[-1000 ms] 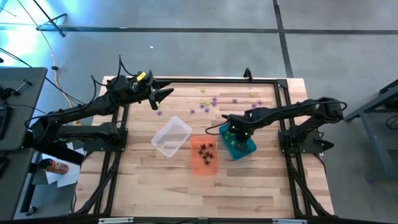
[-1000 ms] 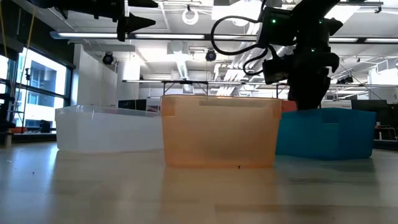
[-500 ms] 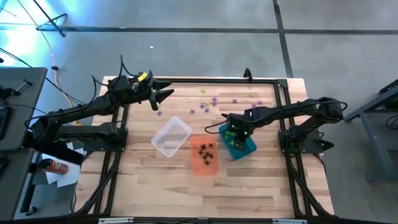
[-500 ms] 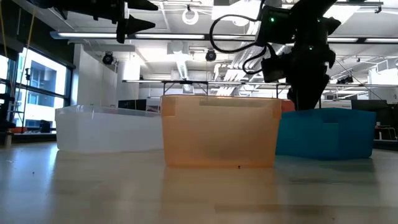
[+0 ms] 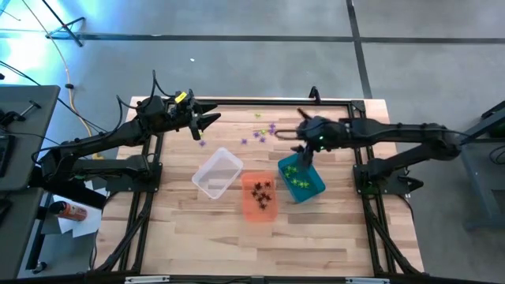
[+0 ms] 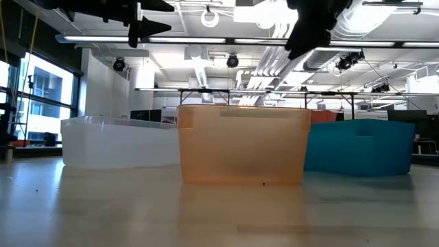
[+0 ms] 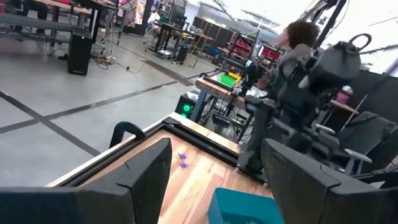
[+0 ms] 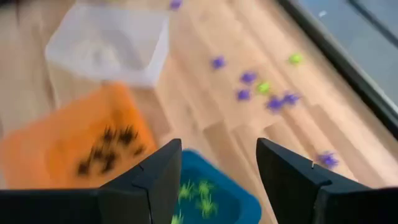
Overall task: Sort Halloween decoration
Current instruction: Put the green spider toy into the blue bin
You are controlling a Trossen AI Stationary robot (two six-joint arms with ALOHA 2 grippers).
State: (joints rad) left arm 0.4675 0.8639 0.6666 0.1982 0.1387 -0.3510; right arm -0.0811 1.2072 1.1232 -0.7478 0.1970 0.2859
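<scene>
Small purple and green Halloween decorations (image 5: 272, 130) lie loose on the wood near the table's far edge. Black ones (image 5: 261, 192) sit in the orange bin (image 5: 259, 211), and green ones (image 8: 200, 191) in the teal bin (image 5: 314, 188). The clear bin (image 5: 217, 173) stands to the left of them. My right gripper (image 8: 217, 149) hangs open and empty above the teal bin's far end (image 5: 298, 132), slanting down. My left gripper (image 5: 207, 120) is open and empty, held level high over the far left of the table.
One purple trinket (image 5: 202, 143) lies below my left gripper. A black frame rail (image 5: 268, 100) runs along the table's far edge. Bare wood stretches in front of the three bins (image 5: 260, 244). A person shows beyond the table in the left wrist view.
My right gripper has risen out of the teal bin and gone a little toward the far edge, tipping from pointing steeply down into the bin to a slant. In the low view it has climbed from the bin's rim to the top of the picture.
</scene>
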